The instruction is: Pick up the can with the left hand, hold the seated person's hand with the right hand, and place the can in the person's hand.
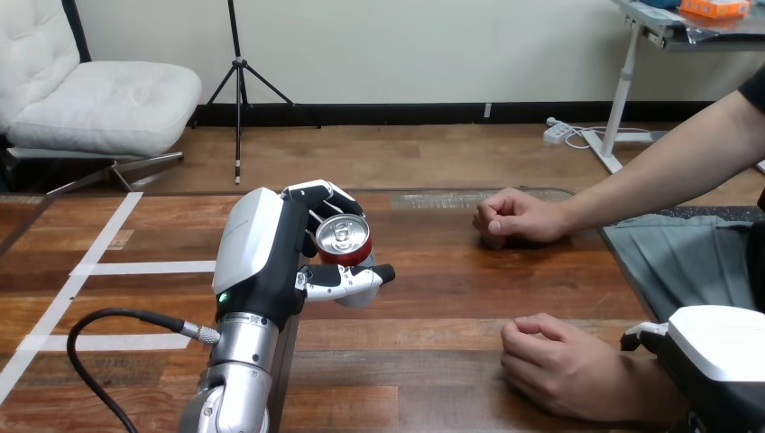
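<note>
The left hand was closed around the can, fingers wrapped over the far side and thumb crossing beneath and in front of it. The can sat in that grasp above the table, tipped so its silver top and pull tab faced the camera, with its red body showing below the rim. To the right of the left hand lay a wide stretch of bare wood. The table's far edge ran just beyond the fingertips. White tape lines crossed the surface on the left hand's other side. Past the bare stretch, the person's farther hand rested on the wood, loosely curled, well apart from the can. The person's nearer hand lay curled on the table just beside the right hand, which showed its white shell at the lower corner; whether it was open or closed could not be told
</note>
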Tool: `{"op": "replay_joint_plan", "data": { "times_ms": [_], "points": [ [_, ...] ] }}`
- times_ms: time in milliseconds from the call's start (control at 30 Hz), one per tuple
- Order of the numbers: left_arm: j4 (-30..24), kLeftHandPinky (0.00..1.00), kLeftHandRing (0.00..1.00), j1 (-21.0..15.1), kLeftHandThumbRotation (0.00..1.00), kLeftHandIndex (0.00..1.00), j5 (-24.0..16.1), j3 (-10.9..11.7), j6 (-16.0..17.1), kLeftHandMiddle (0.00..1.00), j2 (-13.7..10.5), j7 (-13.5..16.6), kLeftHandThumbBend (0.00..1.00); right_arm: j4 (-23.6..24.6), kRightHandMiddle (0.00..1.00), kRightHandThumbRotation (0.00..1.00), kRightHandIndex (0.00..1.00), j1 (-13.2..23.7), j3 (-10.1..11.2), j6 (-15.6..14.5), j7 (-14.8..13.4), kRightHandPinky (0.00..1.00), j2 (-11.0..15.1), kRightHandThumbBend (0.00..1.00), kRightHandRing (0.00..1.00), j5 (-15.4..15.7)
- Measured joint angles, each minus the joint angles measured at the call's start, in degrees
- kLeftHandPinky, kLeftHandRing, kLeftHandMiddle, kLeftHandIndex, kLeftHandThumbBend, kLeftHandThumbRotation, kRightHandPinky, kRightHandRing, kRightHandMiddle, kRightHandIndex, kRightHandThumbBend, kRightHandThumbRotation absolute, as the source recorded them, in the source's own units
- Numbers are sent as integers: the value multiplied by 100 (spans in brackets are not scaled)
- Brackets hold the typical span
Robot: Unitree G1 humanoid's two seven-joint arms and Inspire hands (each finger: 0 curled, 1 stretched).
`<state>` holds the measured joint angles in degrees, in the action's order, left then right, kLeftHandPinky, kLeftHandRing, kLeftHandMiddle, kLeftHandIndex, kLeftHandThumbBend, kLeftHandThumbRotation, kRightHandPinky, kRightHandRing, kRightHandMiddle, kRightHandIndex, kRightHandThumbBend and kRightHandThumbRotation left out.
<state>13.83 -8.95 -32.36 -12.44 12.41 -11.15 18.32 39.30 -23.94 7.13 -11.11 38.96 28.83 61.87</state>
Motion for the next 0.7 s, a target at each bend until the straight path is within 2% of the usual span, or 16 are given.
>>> {"op": "replay_joint_plan", "data": {
  "times_ms": [700],
  "points": [
    [2, 35, 41, 0, 0, 49, -2, 0, 8, 47, 1, 9, 75, -269, 90, 4, 86, 2, -1, -13, -638, 85, -4, 90, 90, -141]
  ]
}}
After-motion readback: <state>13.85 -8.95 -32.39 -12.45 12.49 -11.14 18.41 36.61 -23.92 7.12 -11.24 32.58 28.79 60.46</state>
